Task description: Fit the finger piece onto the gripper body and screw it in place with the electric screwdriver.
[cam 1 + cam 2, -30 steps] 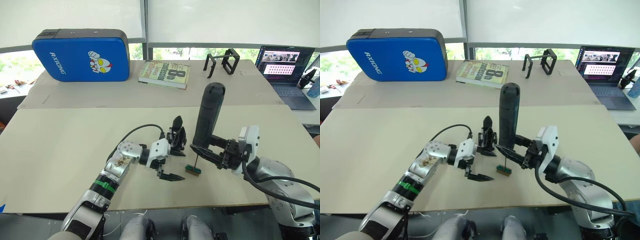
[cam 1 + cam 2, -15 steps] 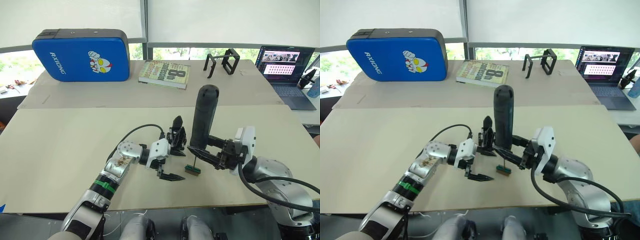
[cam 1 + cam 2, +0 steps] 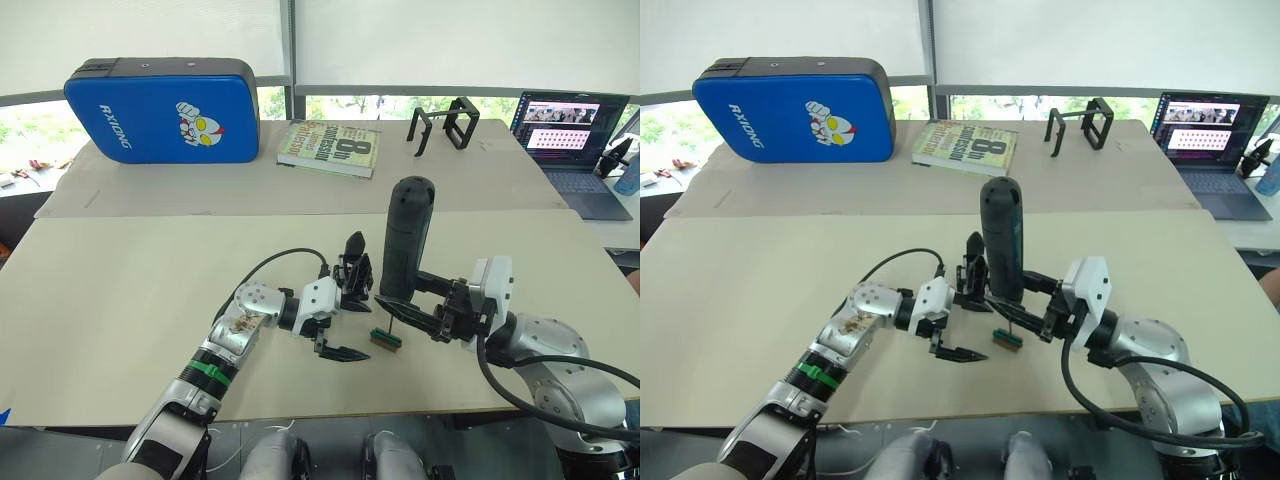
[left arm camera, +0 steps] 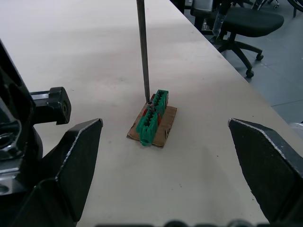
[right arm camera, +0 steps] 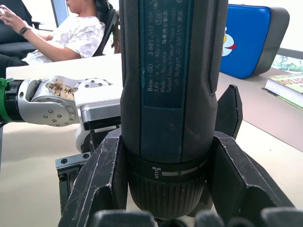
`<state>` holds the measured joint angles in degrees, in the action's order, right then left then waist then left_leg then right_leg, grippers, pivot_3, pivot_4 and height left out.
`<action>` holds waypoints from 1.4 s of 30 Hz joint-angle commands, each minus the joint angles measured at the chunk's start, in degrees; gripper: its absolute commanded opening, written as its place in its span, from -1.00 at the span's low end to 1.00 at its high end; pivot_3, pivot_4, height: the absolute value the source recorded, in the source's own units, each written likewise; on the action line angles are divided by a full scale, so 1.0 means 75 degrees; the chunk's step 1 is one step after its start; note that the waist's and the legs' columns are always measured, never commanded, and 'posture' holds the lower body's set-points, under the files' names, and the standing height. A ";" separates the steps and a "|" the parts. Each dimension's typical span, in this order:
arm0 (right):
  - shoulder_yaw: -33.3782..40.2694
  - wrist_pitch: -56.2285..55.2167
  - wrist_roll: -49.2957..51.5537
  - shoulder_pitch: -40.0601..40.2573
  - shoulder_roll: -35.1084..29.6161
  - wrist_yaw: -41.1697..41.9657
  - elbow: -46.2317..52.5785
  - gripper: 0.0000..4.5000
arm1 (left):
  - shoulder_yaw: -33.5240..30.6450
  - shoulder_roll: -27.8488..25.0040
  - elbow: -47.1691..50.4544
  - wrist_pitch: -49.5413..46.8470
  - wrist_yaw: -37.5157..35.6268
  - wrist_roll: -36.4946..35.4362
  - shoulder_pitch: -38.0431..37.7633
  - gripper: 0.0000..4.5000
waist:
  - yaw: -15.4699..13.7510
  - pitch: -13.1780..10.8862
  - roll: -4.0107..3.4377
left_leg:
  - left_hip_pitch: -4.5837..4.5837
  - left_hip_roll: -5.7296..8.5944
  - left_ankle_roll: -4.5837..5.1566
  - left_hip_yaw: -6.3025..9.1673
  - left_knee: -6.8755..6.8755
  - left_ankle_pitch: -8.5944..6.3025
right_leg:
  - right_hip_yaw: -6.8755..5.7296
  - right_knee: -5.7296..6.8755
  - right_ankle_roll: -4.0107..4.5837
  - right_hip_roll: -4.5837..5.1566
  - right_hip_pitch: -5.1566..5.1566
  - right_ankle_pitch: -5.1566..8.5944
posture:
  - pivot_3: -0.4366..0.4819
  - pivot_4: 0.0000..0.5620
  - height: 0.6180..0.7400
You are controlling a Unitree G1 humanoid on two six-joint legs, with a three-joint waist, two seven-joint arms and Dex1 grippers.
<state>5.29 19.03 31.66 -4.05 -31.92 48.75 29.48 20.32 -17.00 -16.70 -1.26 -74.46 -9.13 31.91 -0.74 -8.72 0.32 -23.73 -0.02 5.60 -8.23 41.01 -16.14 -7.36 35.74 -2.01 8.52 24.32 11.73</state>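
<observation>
Since a second ago the electric screwdriver (image 3: 405, 240) has shifted slightly left; my right gripper (image 3: 425, 318) clamps it, bit touching the green block (image 4: 152, 117); left gripper (image 3: 345, 300) gapes wide beside the gripper body (image 3: 355, 280); pick-up step, I judge; next, lift slowly.

Bright daylight pours from the windows (image 3: 400, 40) behind the table (image 3: 120, 290), throwing soft shadows (none harsh); close wrist views blur slightly near the edges.
</observation>
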 commanded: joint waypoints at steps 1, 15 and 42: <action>0.0142 -0.0331 0.0068 -0.0066 -0.0051 0.0033 0.0317 -0.16 | -0.0054 0.0027 0.0084 0.0133 0.0005 -0.0054 0.0163 1.00 | -0.0001 0.0000 0.0000 | 0.0000 0.0000 0.0000 0.0000 0.0000 0.0000 | 0.0000 0.0000 0.0000 0.0000 0.0000 0.0000 | -0.05 -0.47 1.00; 0.0064 -0.0404 -0.0055 -0.0054 0.0000 0.0114 0.0138 -0.16 | -0.0107 0.0026 -0.0044 0.0160 0.0022 -0.0063 0.0288 1.00 | -0.0003 0.0000 0.0000 | 0.0000 0.0001 0.0000 0.0000 0.0001 0.0000 | 0.0000 0.0000 0.0000 0.0000 -0.0001 0.0000 | -0.05 -0.47 1.00; 0.0542 0.0248 0.1162 0.0423 0.0187 -0.1060 0.1387 -0.16 | -0.0130 -0.0433 0.1164 -0.0618 -0.0067 -0.0420 -0.0385 1.00 | -0.0003 0.0000 0.0000 | 0.0000 -0.0001 0.0000 0.0000 0.0000 0.0000 | 0.0003 0.0000 0.0000 0.0001 0.0000 0.0000 | -0.05 -0.47 1.00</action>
<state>8.20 22.82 39.47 -0.60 -30.87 41.06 36.47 20.05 -20.45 -10.29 -5.32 -75.45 -11.04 29.10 -0.76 -8.72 0.32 -23.72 -0.02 5.59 -8.23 41.01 -16.14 -7.33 35.74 -2.01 8.52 24.31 11.73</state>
